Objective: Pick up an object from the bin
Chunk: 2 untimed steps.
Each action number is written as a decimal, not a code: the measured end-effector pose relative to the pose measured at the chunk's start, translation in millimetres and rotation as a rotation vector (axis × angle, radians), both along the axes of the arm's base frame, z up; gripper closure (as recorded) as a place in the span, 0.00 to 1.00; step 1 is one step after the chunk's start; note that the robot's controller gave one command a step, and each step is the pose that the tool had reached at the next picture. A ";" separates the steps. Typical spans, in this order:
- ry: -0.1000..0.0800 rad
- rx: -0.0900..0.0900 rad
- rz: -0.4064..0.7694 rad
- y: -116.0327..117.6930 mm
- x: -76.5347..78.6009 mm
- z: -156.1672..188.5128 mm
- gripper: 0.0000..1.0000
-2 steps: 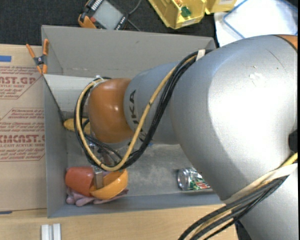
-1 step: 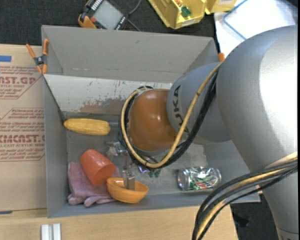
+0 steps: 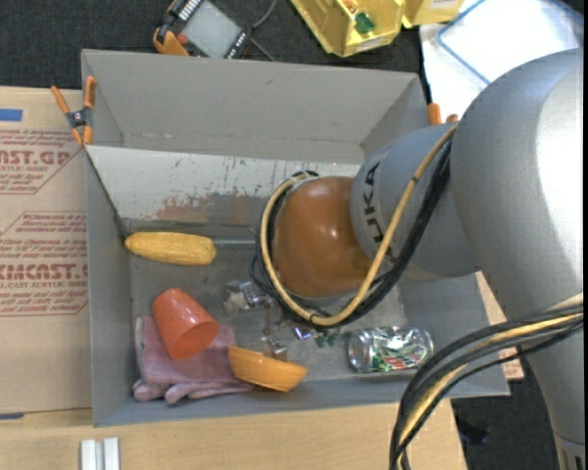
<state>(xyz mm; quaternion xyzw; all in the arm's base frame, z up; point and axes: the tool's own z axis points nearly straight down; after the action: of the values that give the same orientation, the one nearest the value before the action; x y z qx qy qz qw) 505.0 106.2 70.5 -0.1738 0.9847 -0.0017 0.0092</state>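
Observation:
My gripper hangs low over the bin's middle floor, under the arm's orange dome. Just below it, near the front wall, lies an orange shallow bowl piece. To its left an orange plastic cup lies on its side, resting on a pink cloth. A crushed silver and green drink can lies to the gripper's right, by the front wall. Nothing shows as held by the gripper.
A yellow corn cob lies at the back left of the bin floor, against the sloping wall. The arm and its cables cover the bin's right half.

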 end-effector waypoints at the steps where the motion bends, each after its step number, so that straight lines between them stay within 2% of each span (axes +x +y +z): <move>1: -0.009 -0.001 0.196 -16.1 29.4 88.4 0.00; 2: 0.004 -0.005 0.418 61.7 24.3 40.8 0.00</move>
<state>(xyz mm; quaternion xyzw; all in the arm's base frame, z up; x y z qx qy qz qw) 529.3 167.8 111.2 -0.3743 0.9273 -0.0018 0.0068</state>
